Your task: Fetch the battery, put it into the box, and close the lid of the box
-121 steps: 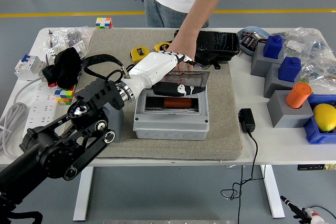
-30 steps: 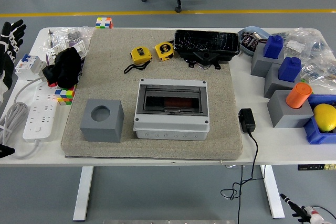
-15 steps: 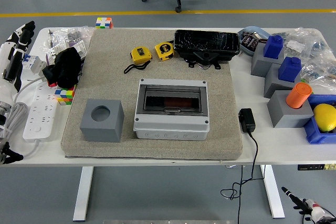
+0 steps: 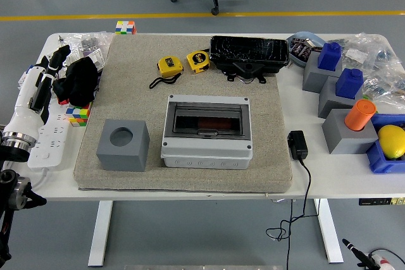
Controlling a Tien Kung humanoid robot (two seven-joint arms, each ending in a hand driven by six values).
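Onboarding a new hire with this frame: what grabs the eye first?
The grey box at the middle of the beige mat, its dark see-through lid shut over something orange inside. Next, the left hand, white with open fingers, over the table's left edge by the power strip. Then the bright clutter at right: blue blocks, orange cylinder, yellow lemon.

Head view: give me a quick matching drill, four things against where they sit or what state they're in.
Things:
1. grey box
2. grey cube with a hole
3. orange cylinder
4. left hand

Places or states:
A. on a grey block at the table's right side
B. at the left edge, over the white power strip, holding nothing
C. middle of the mat, lid shut
D. on the mat, left of the box

Pairs: 1-C, 2-D, 3-A, 4-B
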